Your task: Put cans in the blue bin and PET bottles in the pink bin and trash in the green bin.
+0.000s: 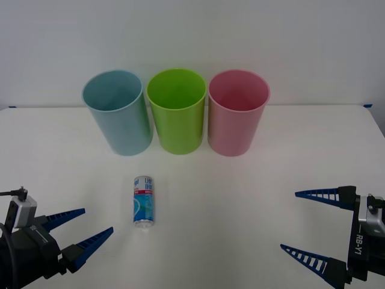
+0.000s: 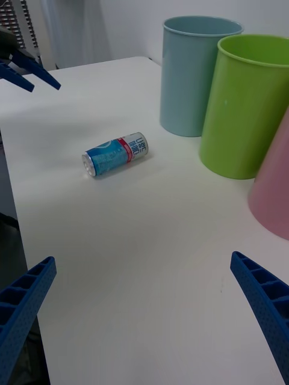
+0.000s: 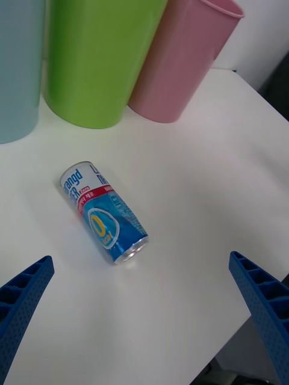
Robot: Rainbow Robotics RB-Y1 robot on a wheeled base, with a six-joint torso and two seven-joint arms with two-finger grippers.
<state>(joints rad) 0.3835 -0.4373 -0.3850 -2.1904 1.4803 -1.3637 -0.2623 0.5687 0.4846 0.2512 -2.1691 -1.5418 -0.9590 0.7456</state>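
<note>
Clearly we see a smooth white counter (image 1: 240, 198) carrying three tall plastic cup-shaped bins in a row toward its far edge, each with a round rim and walls tapering to a narrower base. The light blue-teal plastic bin (image 1: 117, 112) stands nearest the far left corner, the lime-green plastic bin (image 1: 177, 111) sits in the middle, and the pink plastic bin (image 1: 237, 112) stands on the right; neighbours are just beside one another, and we cannot tell whether they touch.

A small slim drink can (image 1: 144, 200), cylindrical with silver metal ends and a glossy blue-and-white label crossed by a red stripe, lies on its side on the counter, nearer the near edge than the bins and roughly in front of the gap between the blue-teal and green ones. Nothing touches it.

Our left claw (image 1: 78, 230) hangs over the near left corner, its blue ribbed wedge-shaped fingers (image 1: 65, 217) spread apart and empty, pointing toward the can. Our right claw (image 1: 307, 226) hangs over the near right part of the counter, its fingers likewise spread wide and holding nothing, well apart from the can.
</note>
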